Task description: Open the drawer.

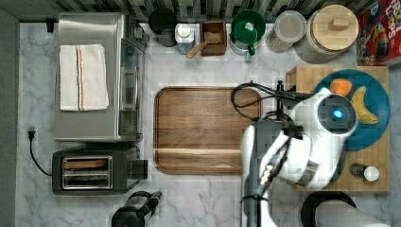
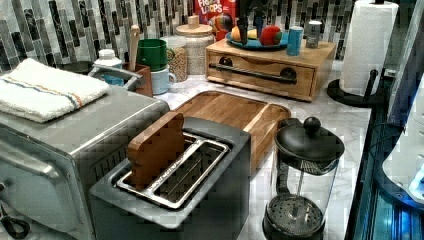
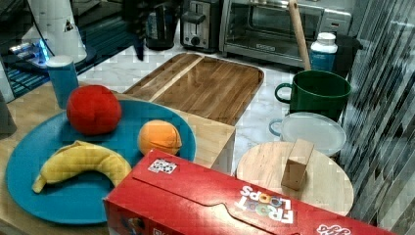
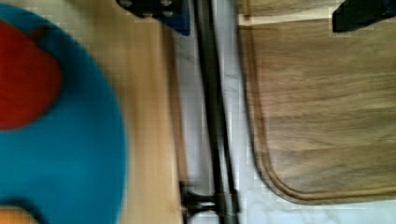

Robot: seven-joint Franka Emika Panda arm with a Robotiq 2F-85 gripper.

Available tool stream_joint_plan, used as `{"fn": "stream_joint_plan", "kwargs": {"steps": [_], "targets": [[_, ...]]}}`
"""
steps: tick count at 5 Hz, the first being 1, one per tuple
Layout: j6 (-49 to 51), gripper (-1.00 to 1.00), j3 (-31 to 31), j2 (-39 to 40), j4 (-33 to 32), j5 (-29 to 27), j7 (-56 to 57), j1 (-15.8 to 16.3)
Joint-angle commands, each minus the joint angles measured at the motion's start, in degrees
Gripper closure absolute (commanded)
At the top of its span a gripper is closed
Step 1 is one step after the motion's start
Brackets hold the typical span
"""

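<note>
The light wooden drawer (image 2: pixel 260 74) sits shut in its box, its front flush, at the back of the counter in the left view. Its long black bar handle (image 2: pixel 252 73) runs across the front on two black brackets. In the wrist view the handle (image 4: pixel 212 116) runs lengthways between the box top and the brown tray. My gripper (image 4: pixel 257 14) is open above it, with one finger (image 4: pixel 159 9) over the box edge beside the bar and the other finger (image 4: pixel 362 16) far off over the tray. The left view has the gripper (image 2: pixel 250 27) hanging over the box's top.
A brown rounded tray (image 1: pixel 203 130) lies on the marble in front of the drawer. The blue plate (image 2: pixel 250 45) with fruit, a blue can (image 2: pixel 295 40) and a shaker stand on the box. A paper towel roll (image 2: pixel 367 45), French press (image 2: pixel 305 175), toaster (image 1: pixel 97 170) and toaster oven (image 1: pixel 94 75) surround them.
</note>
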State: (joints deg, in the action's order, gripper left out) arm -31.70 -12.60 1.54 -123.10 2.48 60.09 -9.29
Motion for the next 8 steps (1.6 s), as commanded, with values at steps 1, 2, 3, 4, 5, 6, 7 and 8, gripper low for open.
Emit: {"fn": "stream_joint_plan", "kwargs": {"steps": [1,2,3,4,5,6,7,8], "targets": [[-4.79,-1.0,3.48,-0.56,-1.32,-0.11,-3.04,1.39],[-8.61,-1.0,3.97,0.42,-3.17,1.41,-4.63,1.71],[-12.22,-1.0,4.61,1.61,-4.68,-0.47,-4.28,0.87],[-12.1,-1.0,3.92,3.18,-4.22,-2.16,-2.2,0.85],[-13.95,-1.0,3.11,4.08,-5.23,-2.5,-0.51,0.7],[-17.91,-1.0,3.95,5.08,-7.18,-2.57,-0.86,-0.59],[-22.54,-1.0,3.6,5.76,-9.8,-2.59,-2.91,0.16],[-24.08,-1.0,3.7,6.2,-10.9,-1.65,-5.46,0.53]]}}
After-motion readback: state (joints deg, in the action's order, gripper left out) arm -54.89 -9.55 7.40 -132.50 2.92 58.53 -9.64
